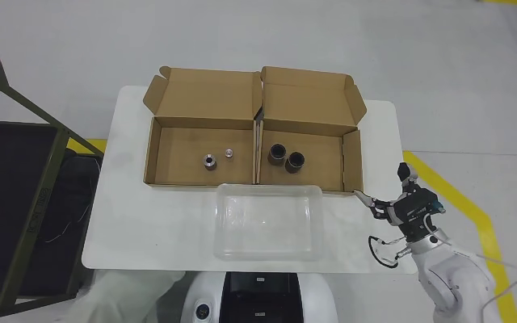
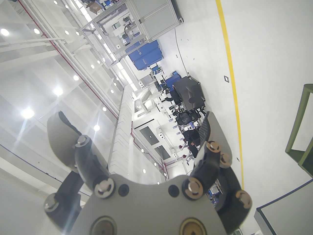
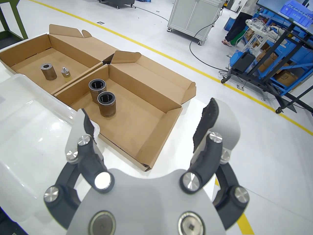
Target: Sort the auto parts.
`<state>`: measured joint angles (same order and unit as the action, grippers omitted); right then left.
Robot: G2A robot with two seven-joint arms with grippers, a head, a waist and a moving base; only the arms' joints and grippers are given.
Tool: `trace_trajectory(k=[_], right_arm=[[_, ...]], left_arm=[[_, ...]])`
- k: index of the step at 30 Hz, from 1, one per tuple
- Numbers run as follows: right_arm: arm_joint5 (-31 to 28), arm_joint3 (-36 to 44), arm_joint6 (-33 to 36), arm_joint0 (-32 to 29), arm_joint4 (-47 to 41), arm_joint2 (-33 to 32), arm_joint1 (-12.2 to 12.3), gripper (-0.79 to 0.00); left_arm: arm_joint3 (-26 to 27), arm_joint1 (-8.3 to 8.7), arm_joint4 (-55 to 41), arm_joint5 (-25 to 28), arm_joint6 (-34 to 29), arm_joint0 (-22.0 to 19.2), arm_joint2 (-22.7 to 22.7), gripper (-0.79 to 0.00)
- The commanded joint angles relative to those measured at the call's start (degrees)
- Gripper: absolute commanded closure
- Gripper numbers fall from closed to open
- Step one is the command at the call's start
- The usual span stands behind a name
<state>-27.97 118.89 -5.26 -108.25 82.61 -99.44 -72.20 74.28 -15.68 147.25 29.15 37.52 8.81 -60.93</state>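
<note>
Two open cardboard boxes stand side by side at the back of the white table (image 1: pixel 161 234). The left box (image 1: pixel 158 161) holds a short metal cylinder (image 1: pixel 209 161) and a smaller silver part (image 1: pixel 229 153). Inside the right box (image 1: pixel 352 161) two dark ring-shaped bearings (image 1: pixel 277 152) (image 1: pixel 295 162) stand upright. A clear plastic tray (image 1: pixel 266 220) lies in front of the boxes and holds no parts. My right gripper (image 3: pixel 149 108) is open and holds nothing, by the right box's near right corner (image 3: pixel 146 166). My left gripper (image 2: pixel 134 118) is open, holds nothing and faces the room.
A dark green framed cart (image 1: pixel 32 202) stands just left of the table. Yellow floor tape (image 1: pixel 460 194) runs past the right side. Bare table surface lies to the left of the tray and around my right gripper (image 1: pixel 386 190).
</note>
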Motion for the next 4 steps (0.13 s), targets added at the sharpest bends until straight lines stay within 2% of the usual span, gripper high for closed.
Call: trace_trajectory(k=[1, 4], right_arm=[[0.0, 0.0, 0.0, 0.0, 0.0, 0.0, 0.0, -0.785], [0.0, 0.0, 0.0, 0.0, 0.0, 0.0, 0.0, -0.785]], left_arm=[[0.0, 0.0, 0.0, 0.0, 0.0, 0.0, 0.0, -0.784], [0.0, 0.0, 0.0, 0.0, 0.0, 0.0, 0.0, -0.785]])
